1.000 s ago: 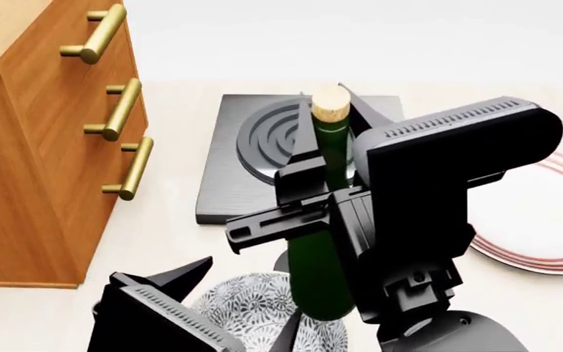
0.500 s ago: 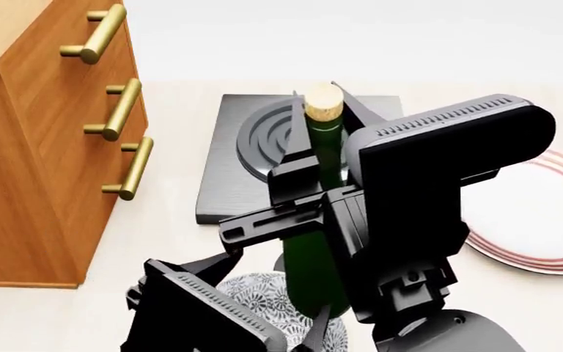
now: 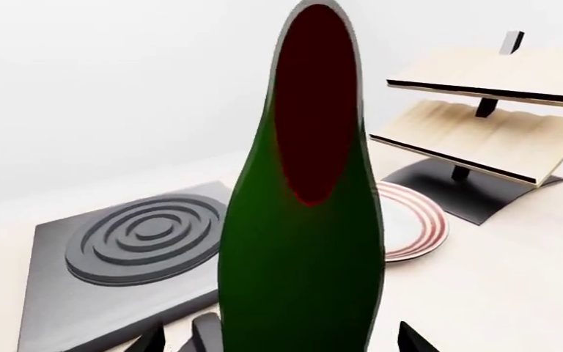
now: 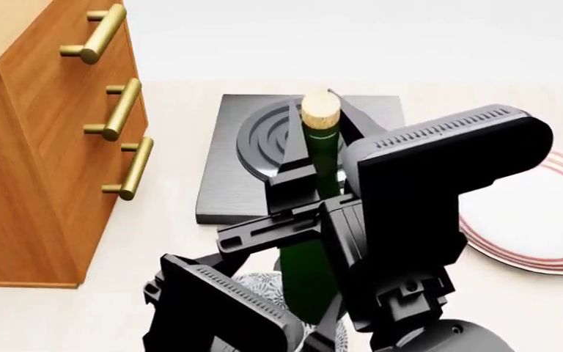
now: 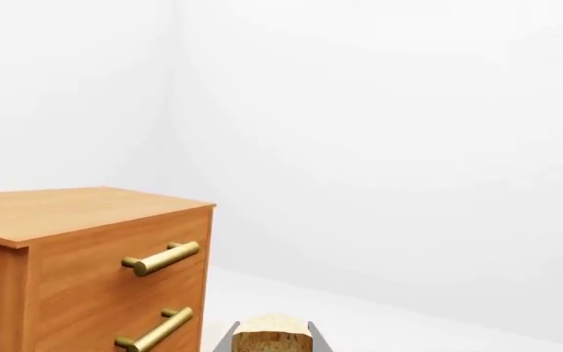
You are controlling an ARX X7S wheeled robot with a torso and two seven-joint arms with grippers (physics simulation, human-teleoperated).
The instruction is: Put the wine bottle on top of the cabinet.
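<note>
At far left of the head view stands the cabinet (image 4: 37, 147), orange-brown wood with three brass-gold bar handles (image 4: 117, 110) down its drawer fronts and a lighter top; the right wrist view shows the same cabinet (image 5: 86, 264) against a white wall. Right of the cabinet, on the pale worktop (image 4: 164, 242), lies a dark grey square slab with raised concentric rings (image 4: 252, 147), also seen in the left wrist view (image 3: 125, 249). Before that slab, and well apart from the cabinet, the wine bottle (image 4: 311, 242) stands upright, its tan cork (image 4: 319, 110) uppermost. The left gripper (image 4: 262, 308) sits low at the bottle's base, just beside a patterned grey-white bowl (image 4: 262, 286); its wrist view is filled by the dark green bottle body (image 3: 301, 242), with black fingers (image 3: 203, 334) showing on either side of it, but whether they press the glass cannot be told. The right gripper (image 4: 316, 158) sits at the bottle's neck, black fingers (image 4: 296, 176) on either side of the green glass and apparently closed on it; in the right wrist view the cork (image 5: 273, 334) appears between the fingers. Right of the bottle, partly hidden by the right arm, lies a white plate with red rim rings (image 4: 545, 235). Beyond the plate (image 3: 413, 227) in the left wrist view stands a rack of pale slanted boards on a dark base (image 3: 477, 125).
</note>
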